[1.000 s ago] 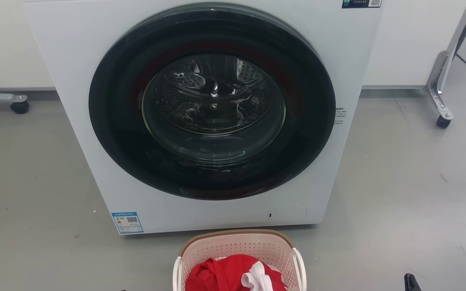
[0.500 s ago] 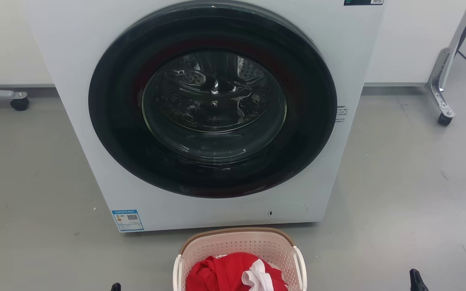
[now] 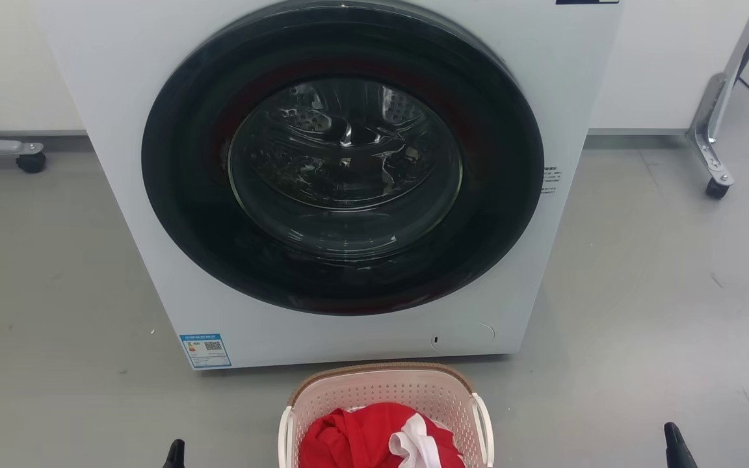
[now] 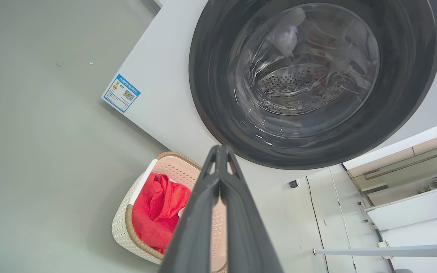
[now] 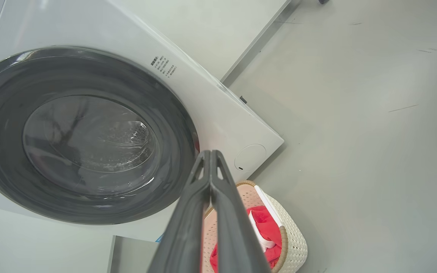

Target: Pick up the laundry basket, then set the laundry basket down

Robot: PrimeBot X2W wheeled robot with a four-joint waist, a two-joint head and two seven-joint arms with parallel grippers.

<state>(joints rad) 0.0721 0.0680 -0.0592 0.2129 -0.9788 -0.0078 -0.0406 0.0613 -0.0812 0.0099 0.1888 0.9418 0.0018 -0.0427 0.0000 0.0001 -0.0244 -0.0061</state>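
Head view: laundry basket (image 3: 381, 390) on the floor (image 3: 56, 292) by the washer (image 3: 121, 195), likely light and stiff; we'd take its white handles (image 3: 482, 422). Our left end effector (image 4: 220, 151) and right end effector (image 5: 211, 155) are pressed together, empty.

Grey floor (image 3: 641, 292) carries white washing machine (image 3: 342, 162). Laundry basket (image 3: 381, 369) stands just in front of it. Left caster foot (image 3: 30, 162) at far left, right caster foot (image 3: 715, 188) at far right.
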